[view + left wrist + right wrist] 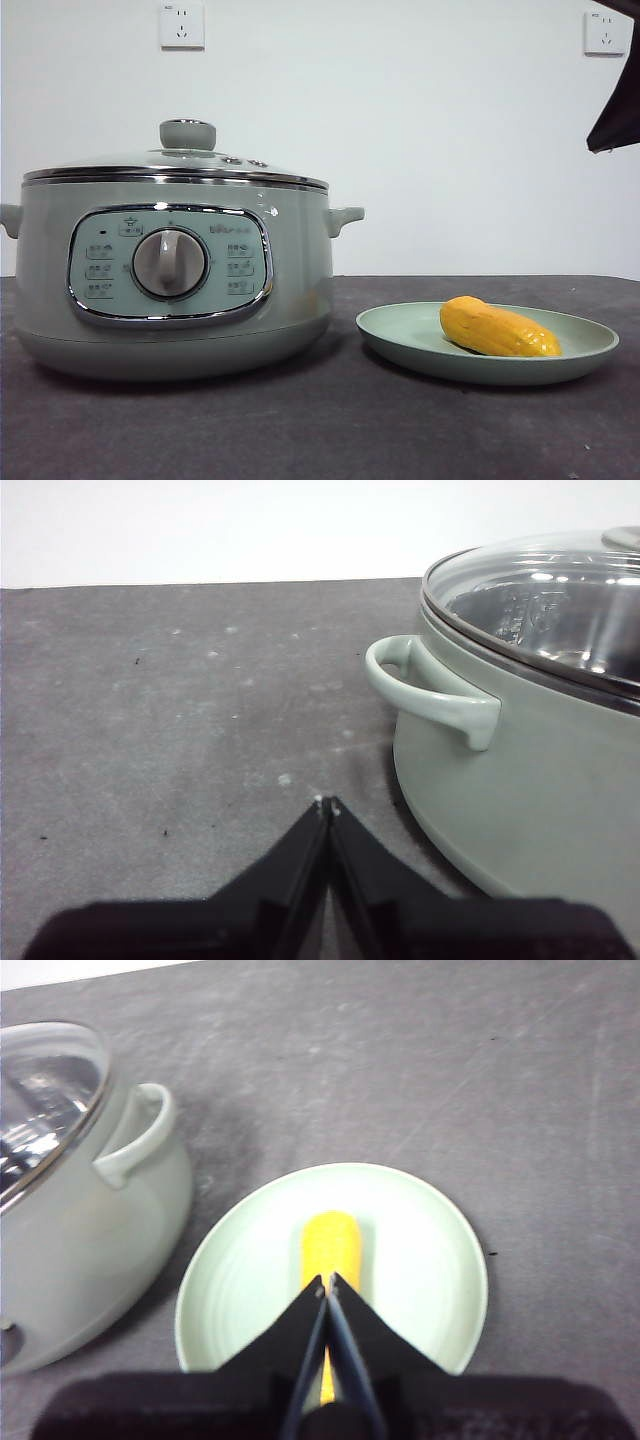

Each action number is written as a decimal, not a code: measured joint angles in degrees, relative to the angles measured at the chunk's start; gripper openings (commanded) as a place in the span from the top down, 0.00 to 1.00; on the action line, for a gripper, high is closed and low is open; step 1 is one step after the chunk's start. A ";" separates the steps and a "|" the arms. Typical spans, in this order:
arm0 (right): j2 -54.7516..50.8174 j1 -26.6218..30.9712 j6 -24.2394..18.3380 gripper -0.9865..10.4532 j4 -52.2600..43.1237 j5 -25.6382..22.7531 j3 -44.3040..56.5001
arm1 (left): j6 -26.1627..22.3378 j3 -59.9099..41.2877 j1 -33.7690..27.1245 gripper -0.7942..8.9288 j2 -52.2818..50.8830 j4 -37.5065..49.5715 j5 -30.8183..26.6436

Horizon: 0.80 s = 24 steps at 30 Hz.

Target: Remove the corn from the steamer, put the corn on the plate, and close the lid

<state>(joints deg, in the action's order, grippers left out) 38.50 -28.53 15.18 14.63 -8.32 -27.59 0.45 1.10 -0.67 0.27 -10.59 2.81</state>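
The sage-green steamer [170, 280] stands at the left of the table with its glass lid [185, 160] seated on the rim. The yellow-orange corn [497, 329] lies on the pale green plate [580, 350] to the steamer's right. My right gripper [327, 1282] hangs shut above the plate, over the corn [330, 1245], holding nothing; in the front view it shows only as a black tip [615, 110] at the top right. My left gripper [327, 802] is shut and empty, low over the table beside the steamer's side handle [430, 690].
The dark grey tabletop [330, 430] runs in front of both steamer and plate. A white wall with two sockets [182, 25] stands behind. The steamer's other handle [140, 1140] points toward the plate [420, 1250].
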 measured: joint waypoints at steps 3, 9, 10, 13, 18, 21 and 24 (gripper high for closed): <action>-0.85 0.02 -0.68 0.91 1.86 -2.84 0.00 | 0.00 0.00 0.00 0.92 0.00 0.00 0.00; -6.86 1.81 -7.32 0.91 1.99 -5.09 0.92 | 0.00 0.00 0.00 0.92 0.00 0.00 0.00; -8.46 2.91 -8.59 0.91 0.28 -4.96 1.57 | -0.02 0.00 0.00 0.92 0.00 0.00 0.00; -14.03 8.48 -11.41 0.91 -6.51 -3.26 4.98 | 0.00 0.00 0.00 0.92 0.00 0.00 0.00; -22.14 19.45 -14.16 0.91 -12.11 7.50 11.67 | 0.00 0.00 0.00 0.92 0.00 0.00 0.00; -25.75 23.41 -15.50 0.91 -12.09 8.35 15.23 | 0.00 0.00 0.00 0.92 0.00 0.00 0.00; -28.96 24.94 -16.00 0.91 -12.11 8.35 18.73 | 0.00 0.00 0.00 0.92 0.00 0.00 0.00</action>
<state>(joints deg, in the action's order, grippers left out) 9.54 -3.60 -0.82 2.52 0.03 -8.86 0.45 1.10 -0.67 0.27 -10.59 2.81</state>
